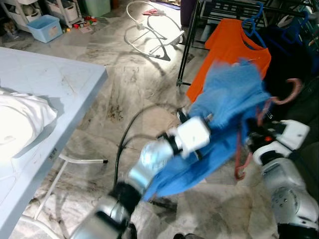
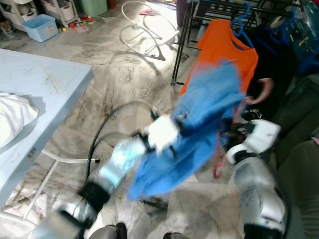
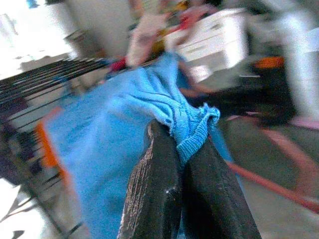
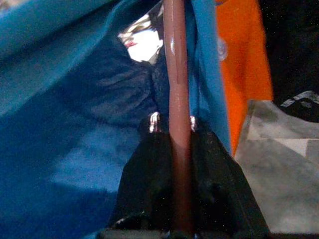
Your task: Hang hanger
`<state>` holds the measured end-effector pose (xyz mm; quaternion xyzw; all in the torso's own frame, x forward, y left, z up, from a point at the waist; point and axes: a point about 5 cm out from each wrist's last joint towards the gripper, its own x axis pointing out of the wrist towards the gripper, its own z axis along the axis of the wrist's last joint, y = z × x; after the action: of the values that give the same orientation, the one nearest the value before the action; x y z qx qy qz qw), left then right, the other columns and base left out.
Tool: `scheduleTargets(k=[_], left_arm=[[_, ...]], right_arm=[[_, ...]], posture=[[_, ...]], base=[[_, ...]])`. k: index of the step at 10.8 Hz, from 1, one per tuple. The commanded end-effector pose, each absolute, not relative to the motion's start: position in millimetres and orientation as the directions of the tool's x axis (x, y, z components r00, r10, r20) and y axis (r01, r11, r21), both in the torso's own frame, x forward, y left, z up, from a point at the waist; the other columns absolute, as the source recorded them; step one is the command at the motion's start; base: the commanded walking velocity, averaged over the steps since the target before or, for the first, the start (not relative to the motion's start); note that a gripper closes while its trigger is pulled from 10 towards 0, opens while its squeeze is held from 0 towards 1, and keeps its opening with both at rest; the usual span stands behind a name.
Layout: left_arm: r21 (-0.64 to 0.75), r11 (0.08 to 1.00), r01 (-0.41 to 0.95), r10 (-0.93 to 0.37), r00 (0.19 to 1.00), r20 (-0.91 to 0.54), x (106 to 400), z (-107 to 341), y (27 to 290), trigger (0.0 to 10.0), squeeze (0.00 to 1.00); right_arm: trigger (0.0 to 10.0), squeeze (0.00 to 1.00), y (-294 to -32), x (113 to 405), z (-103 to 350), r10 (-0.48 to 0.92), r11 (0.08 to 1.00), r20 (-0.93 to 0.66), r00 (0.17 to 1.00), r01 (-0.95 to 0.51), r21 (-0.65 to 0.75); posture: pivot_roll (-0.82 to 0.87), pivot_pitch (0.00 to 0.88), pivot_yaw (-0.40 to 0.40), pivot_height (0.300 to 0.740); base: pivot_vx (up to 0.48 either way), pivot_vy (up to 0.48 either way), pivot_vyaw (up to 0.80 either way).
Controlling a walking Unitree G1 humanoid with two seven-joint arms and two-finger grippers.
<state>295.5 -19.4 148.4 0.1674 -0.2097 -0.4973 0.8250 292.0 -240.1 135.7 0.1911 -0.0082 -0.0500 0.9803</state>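
The garment-onto-hanger step was in hand: just short of the drying rack, the right claw gripped the reddish hanger, the left claw pinching the blue garment. Next: work the garment onto the hanger's free arm.

Both arms raised fwd, L hand & R hand clamped.

Crowded rack ahead, open floor to the left

The black drying rack is already hung with an orange shirt on a blue hanger and dark clothes, and the blue garment drapes before both tools, hiding the way to the rail; bare marble floor lies open between the worktop and the rack
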Motion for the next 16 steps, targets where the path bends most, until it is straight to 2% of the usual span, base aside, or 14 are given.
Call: scheduleTargets(k=[1,3,4,6,8,10,11,13,16], left_arm=[[0.506,0.416,0.756,-0.909,0.368,0.198,290,153,-22,10.0,0.0],[0.502,0.35,0.791,-0.936,0.311,0.163,281,142,-22,10.0,0.0],[0.514,0.336,0.79,-0.942,0.296,0.16,280,141,-19,10.0,0.0],[0.534,0.342,0.773,-0.938,0.317,0.142,287,142,-17,10.0,0.0],[0.538,0.435,0.722,-0.897,0.402,0.185,298,150,-14,10.0,0.0],[0.479,0.602,0.639,-0.796,0.529,0.294,314,168,-11,10.0,0.0],[0.462,0.612,0.641,-0.789,0.527,0.314,316,174,-13,10.0,0.0],[0.476,0.595,0.647,-0.802,0.51,0.31,315,177,-20,10.0,0.0],[0.463,0.533,0.708,-0.846,0.424,0.324,300,177,-34,10.0,0.0]], right_arm=[[10.0,0.0,-255,290,144,-0.179,0.91,0.039,0.983,0.15,0.386],[10.0,0.0,-257,294,146,-0.21,0.913,0.047,0.977,0.178,0.367],[10.0,0.0,-242,296,139,-0.122,0.924,0.009,0.992,0.11,0.366],[10.0,0.0,-234,296,133,-0.082,0.945,-0.012,0.997,0.081,0.318],[10.0,0.0,-241,294,133,-0.096,0.921,-0.019,0.995,0.095,0.379],[10.0,0.0,-226,286,97,0.02,0.946,-0.233,0.972,0.058,0.32],[10.0,0.0,-216,282,89,0.074,0.935,-0.267,0.961,0.026,0.354],[10.0,0.0,-203,280,85,0.155,0.942,-0.286,0.946,-0.054,0.331],[10.0,0.0,-188,282,86,0.219,0.929,-0.278,0.935,-0.113,0.352]], posture=[[0.07,0.157,-0.069,0.74],[0.07,0.16,-0.076,0.74],[0.07,0.161,-0.076,0.74],[0.07,0.161,-0.074,0.74],[0.07,0.16,-0.071,0.74],[0.07,0.162,-0.076,0.74],[0.07,0.163,-0.077,0.74],[0.07,0.162,-0.079,0.74],[0.07,0.157,-0.078,0.74]], base=[[0.0,0.0,0.0],[0.0,0.0,0.0],[0.0,0.0,0.0],[0.0,0.0,0.0],[0.0,0.0,0.0],[0.0,0.0,0.0],[0.0,0.0,0.0],[0.0,0.0,0.0],[0.0,0.0,0.0]])
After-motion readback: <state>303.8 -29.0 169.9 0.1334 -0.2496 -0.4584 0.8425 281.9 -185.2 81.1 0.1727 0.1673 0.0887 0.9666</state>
